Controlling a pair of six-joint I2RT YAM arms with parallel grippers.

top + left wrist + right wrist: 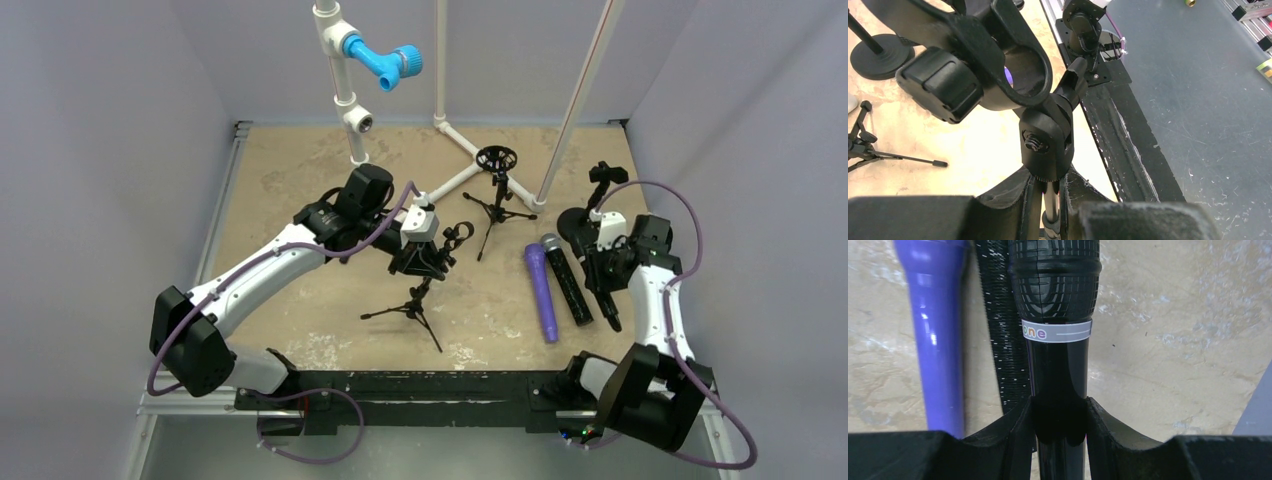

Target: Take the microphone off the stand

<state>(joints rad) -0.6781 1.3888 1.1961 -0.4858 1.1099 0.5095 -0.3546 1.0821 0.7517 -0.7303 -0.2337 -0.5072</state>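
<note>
My left gripper (pixel 425 262) (pixel 1050 187) is shut on the thin pole of a black tripod stand (pixel 412 305), just under its swivel mount (pixel 1044 145). The stand's clip (pixel 457 236) (pixel 1020 65) is an empty ring. My right gripper (pixel 603 285) (pixel 1058 412) is shut on the body of a black microphone (pixel 610 308) (pixel 1055 290) with a white band, held low at the right of the table. It is apart from the stand.
A purple microphone (pixel 541 290) (pixel 938 330) and a black mesh-sleeved one (pixel 567 285) (pixel 1000 340) lie side by side left of my right gripper. A second tripod with a ring mount (pixel 497 160), a round-base stand (pixel 580 222) and white pipes (pixel 470 165) stand behind.
</note>
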